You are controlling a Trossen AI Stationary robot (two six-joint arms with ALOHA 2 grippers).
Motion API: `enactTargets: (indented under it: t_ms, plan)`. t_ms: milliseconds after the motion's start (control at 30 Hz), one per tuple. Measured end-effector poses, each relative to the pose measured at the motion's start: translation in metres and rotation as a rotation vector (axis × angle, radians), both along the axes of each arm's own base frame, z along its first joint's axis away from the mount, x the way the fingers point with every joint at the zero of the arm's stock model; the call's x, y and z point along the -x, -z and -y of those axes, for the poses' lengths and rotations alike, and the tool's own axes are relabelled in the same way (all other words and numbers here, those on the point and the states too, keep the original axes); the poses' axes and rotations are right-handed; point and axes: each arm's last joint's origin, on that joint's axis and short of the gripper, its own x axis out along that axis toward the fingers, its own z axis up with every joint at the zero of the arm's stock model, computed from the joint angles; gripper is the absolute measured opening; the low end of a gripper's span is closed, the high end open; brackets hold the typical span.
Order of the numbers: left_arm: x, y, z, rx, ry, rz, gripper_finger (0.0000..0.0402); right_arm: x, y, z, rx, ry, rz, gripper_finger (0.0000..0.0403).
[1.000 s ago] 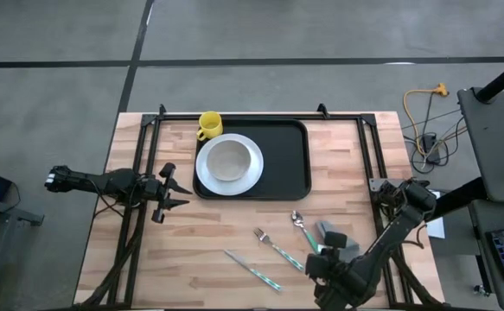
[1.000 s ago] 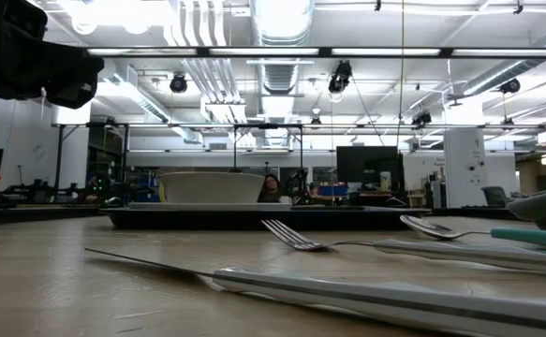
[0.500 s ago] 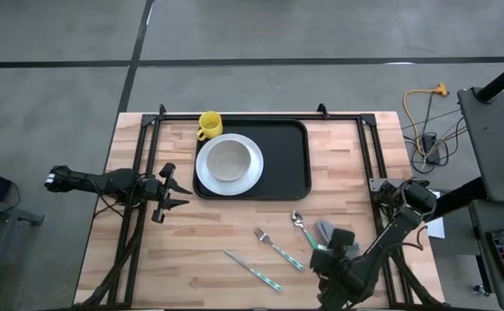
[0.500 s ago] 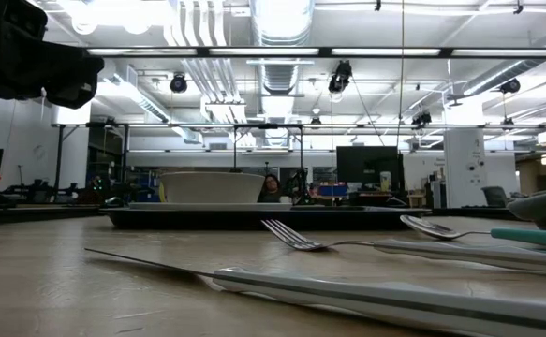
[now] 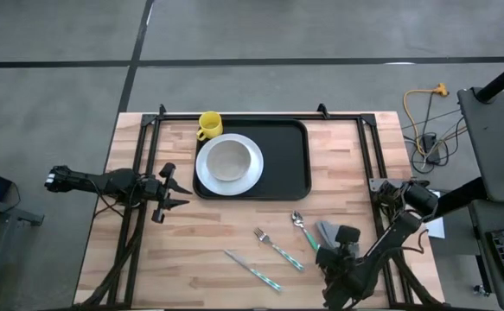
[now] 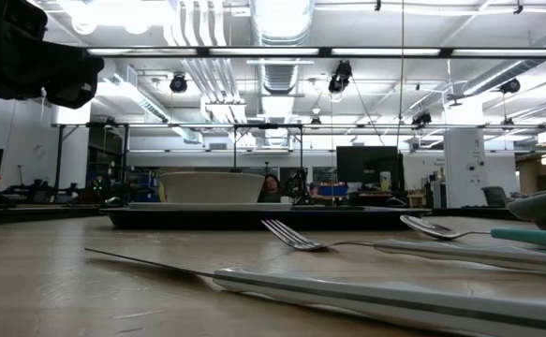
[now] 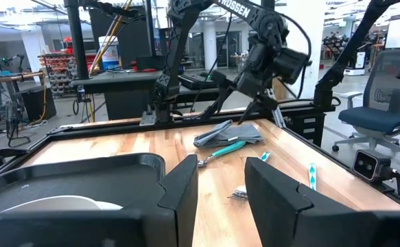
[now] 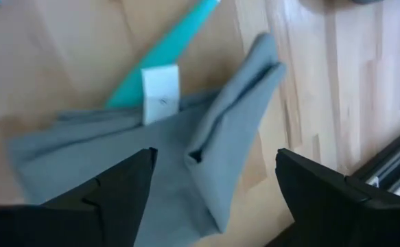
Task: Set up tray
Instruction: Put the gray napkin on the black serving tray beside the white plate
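Note:
The black tray (image 5: 282,160) lies at the table's far middle. On its left half sits a white plate (image 5: 250,177) with a bowl (image 5: 228,160) on it, and a yellow mug (image 5: 208,125) stands at its far left corner. A grey napkin (image 8: 206,137) lies crumpled on the wood near the right front, over the teal handle of a spoon (image 5: 301,225). My right gripper (image 8: 213,165) hangs open just above the napkin, one finger on either side. My left gripper (image 5: 181,192) waits open, left of the tray.
A fork (image 5: 277,248) and a knife (image 5: 252,269) lie on the bare wood in front of the tray, left of the napkin. Black frame rails (image 5: 368,155) run along the table's sides. The tray's right half is bare.
My right gripper has shifted a little toward the table's right edge, staying over the napkin. The napkin, the cutlery and the tray's load lie as before.

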Motion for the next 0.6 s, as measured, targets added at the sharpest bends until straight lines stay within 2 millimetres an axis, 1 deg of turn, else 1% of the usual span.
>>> enactTargets:
  t_ms: [133,300,433,600]
  plan:
    - [0.000,0.000,0.000,0.000,0.000,0.000,0.0102,0.005,0.009,0.005,0.025,0.037,-0.021,0.0289]
    - [0.000,0.000,0.000,0.000,0.000,0.000,0.0102,0.008,0.015,0.008,0.037,0.069,-0.028,0.0271]
    - [0.000,0.000,0.000,0.000,0.000,0.000,0.0102,0.009,0.020,0.009,0.025,0.061,-0.027,0.0256]
    - [0.000,0.000,0.000,0.000,0.000,0.000,0.0102,0.010,0.033,0.011,0.007,0.045,-0.024,0.0236]
